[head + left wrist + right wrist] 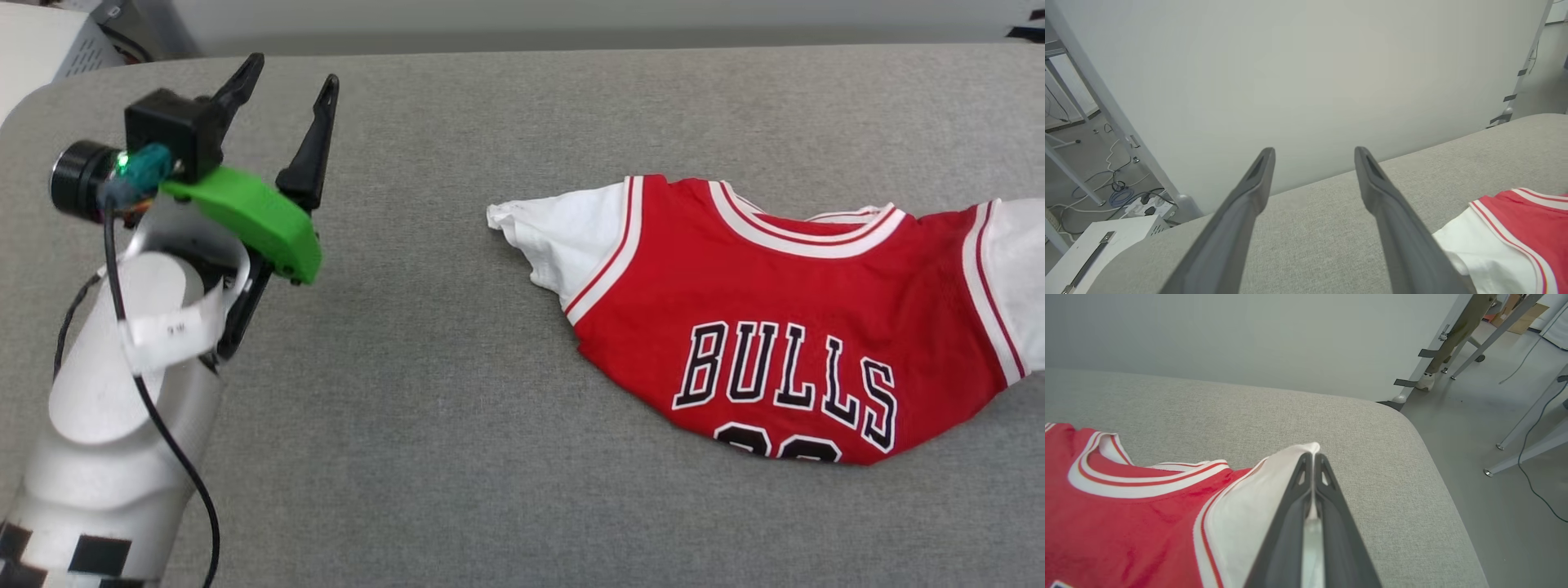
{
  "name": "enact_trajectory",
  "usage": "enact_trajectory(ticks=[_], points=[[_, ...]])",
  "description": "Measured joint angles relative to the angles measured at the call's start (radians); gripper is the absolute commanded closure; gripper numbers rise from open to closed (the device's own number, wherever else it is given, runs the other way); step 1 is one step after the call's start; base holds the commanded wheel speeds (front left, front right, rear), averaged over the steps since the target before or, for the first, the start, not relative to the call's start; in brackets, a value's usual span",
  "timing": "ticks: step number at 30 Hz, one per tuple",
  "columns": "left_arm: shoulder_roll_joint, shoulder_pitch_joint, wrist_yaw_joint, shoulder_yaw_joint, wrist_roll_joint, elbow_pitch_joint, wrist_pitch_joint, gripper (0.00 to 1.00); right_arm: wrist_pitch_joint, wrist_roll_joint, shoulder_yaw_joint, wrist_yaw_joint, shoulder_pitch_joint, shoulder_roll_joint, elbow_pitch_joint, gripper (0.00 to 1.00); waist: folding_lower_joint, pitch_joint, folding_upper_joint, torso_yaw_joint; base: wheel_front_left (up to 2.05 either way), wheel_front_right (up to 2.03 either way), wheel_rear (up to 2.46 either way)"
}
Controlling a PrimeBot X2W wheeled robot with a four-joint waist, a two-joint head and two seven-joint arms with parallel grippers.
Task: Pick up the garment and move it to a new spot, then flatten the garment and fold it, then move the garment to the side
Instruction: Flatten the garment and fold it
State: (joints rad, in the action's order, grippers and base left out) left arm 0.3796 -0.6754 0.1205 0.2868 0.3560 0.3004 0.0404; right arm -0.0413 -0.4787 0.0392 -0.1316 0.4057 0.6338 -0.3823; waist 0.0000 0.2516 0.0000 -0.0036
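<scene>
Grey table (424, 457) carries garment (784, 310), chest up, sleeve-to-sleeve axis running left-right. Your right claw (1312, 455) pinches far sleeve (1257, 490) at its tip. Your left claw (292, 72) spread, empty, well left of free sleeve (563, 233); reach rightward.

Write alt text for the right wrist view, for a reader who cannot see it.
The right gripper, jaws closed, pinches the tip of the white sleeve of a red garment lying on a grey fabric-covered table. Beyond the table's rounded corner are a pale wall and a grey floor.
</scene>
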Motion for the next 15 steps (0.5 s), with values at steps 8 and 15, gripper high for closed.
enact_trajectory(ticks=[8,15], points=[[0.067,-0.269,0.007,0.313,0.335,0.11,-0.518,0.0,-0.115,0.077,-0.117,0.0,-0.192,-0.114,0.351,1.0,0.0,0.033,0.0,-0.077,0.0,0.0,0.0],[0.079,-0.411,0.007,0.496,0.441,0.173,-0.752,0.0,-0.162,0.099,-0.134,0.0,-0.245,-0.172,0.453,1.0,0.0,0.073,0.0,-0.119,0.0,0.0,0.0]])
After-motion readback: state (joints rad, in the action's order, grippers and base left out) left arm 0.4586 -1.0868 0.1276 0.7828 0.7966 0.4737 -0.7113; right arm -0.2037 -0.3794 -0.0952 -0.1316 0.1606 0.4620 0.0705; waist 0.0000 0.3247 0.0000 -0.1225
